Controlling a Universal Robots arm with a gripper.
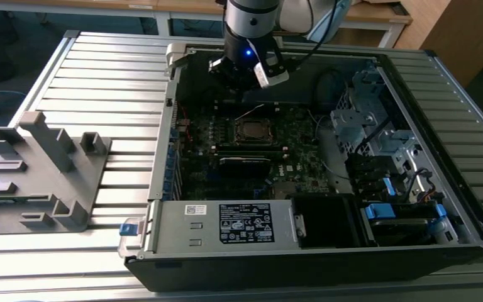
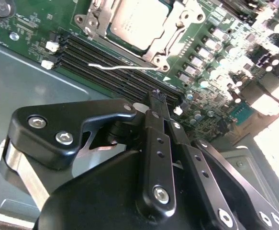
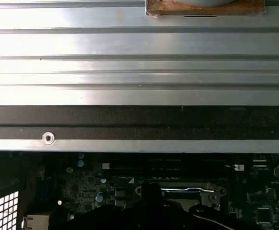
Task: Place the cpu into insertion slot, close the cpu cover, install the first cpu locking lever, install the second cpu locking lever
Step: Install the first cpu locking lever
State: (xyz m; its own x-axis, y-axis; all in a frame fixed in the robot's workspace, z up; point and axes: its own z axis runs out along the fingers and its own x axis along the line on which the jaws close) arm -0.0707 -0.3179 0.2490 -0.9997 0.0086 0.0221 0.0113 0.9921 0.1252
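The cpu lies in its socket on the green motherboard, its dull grey top showing through the window of the shiny cpu cover, which lies flat over it. In the exterior view the socket sits mid-board inside the open case. A thin silver locking lever stands raised at a slant from the socket's corner nearest my gripper; it is not latched. My gripper hangs just short of that lever, fingers shut with nothing between them. In the exterior view the gripper is over the far part of the board.
Black memory slots lie between gripper and socket. The case wall stands close behind. A power supply box and a drive cage crowd the near side and the exterior view's right. A grey fixture stands outside on that view's left.
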